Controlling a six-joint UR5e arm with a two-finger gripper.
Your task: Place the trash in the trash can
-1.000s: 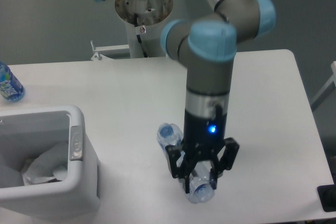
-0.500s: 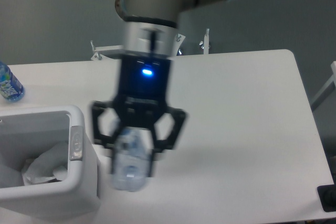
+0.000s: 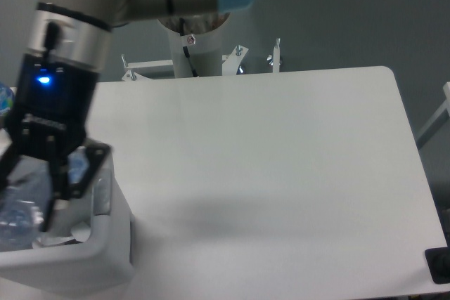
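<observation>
A white tabletop (image 3: 281, 166) stands before a grey wall. At its left edge, the pincer (image 3: 31, 194) grips the flattened bottle (image 3: 17, 209) over the trash can (image 3: 105, 244).

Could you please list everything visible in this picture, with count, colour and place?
Crushed bottle: one, clear with a bluish part, held between the gripper fingers over the bin opening.
Bin: one, white with a grey latch on its side, at the table's near left corner.
Wrapper: one, whitish, only a bit showing inside the bin.
Water bottle: one, blue label, at the far left edge, mostly hidden behind the arm.
Table: one, white, filling most of the view.
Black object: one, at the lower right edge; cannot tell what it is.
Arm: one, grey with blue caps, upper left.
Gripper: one, black, shut on the crushed bottle.
</observation>
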